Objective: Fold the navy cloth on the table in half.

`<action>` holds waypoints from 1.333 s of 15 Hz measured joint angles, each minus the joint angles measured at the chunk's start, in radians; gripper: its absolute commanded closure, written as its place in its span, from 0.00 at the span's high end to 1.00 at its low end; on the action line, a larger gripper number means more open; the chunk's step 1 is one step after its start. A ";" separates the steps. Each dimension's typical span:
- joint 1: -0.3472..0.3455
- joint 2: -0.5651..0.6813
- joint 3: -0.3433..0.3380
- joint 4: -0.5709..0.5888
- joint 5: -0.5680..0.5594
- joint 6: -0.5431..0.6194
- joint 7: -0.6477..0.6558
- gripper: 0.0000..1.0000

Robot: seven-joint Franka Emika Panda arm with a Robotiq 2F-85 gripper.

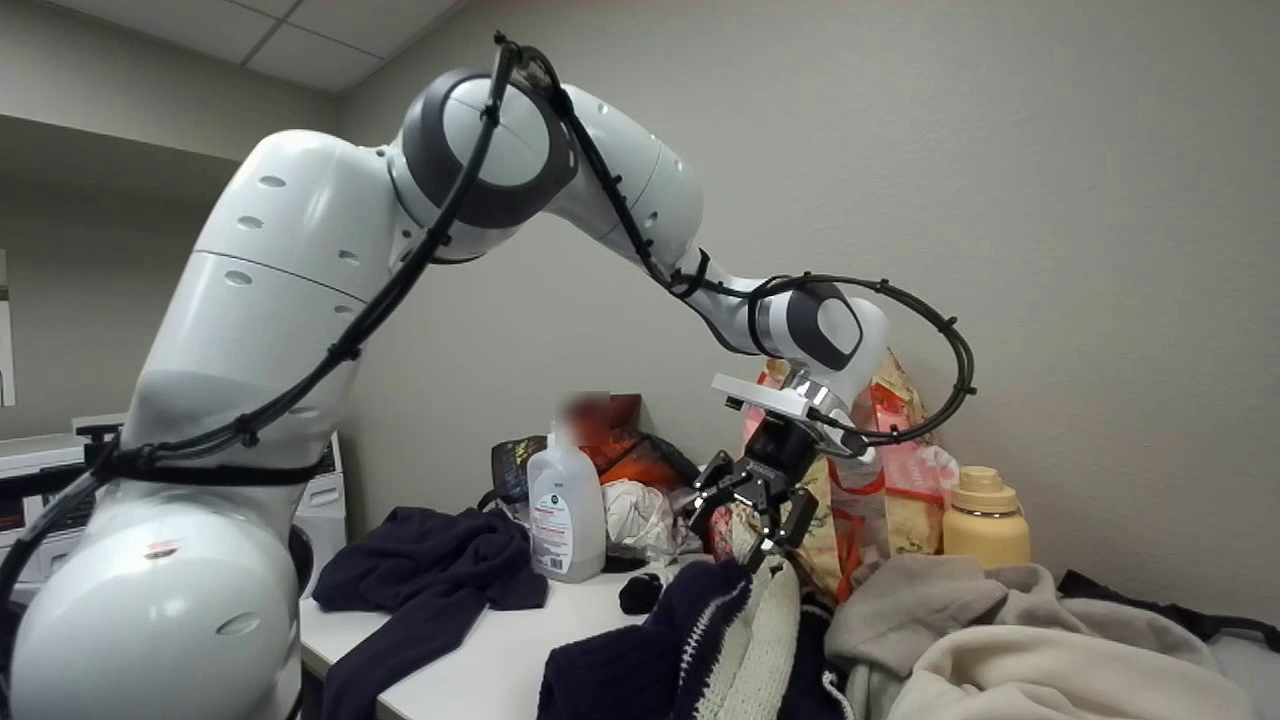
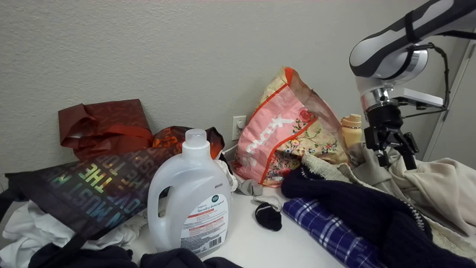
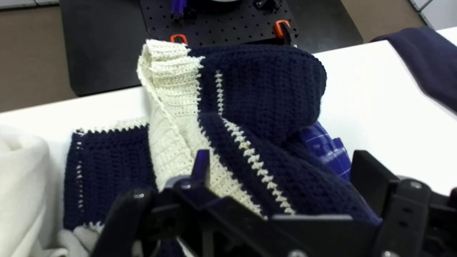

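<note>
The navy cloth is a chunky knit with a cream band and thin white stitched lines. It lies rumpled on the white table, doubled over itself in part, while a flat section shows at the left in the wrist view. Both exterior views show it too, as a raised dark mound with the cream strip upward. My gripper is open above it, its fingers wide apart with nothing gripped. From the wrist camera the cloth shows between and beyond the fingertips; whether one touches it I cannot tell.
Blue plaid fabric pokes out from under the cloth. Beside it are a pale blanket heap, a patterned bag and a yellow bottle. A detergent jug, a small black item and another dark garment lie across the table.
</note>
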State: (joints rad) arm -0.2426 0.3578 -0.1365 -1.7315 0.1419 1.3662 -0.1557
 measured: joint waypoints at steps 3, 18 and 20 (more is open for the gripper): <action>0.023 0.002 0.015 -0.049 0.036 0.112 0.007 1.00; 0.125 -0.022 0.082 -0.277 0.213 0.749 0.045 0.49; 0.129 -0.023 0.084 -0.302 0.213 0.818 0.045 0.35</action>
State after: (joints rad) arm -0.1140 0.3350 -0.0529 -2.0334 0.3548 2.1840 -0.1107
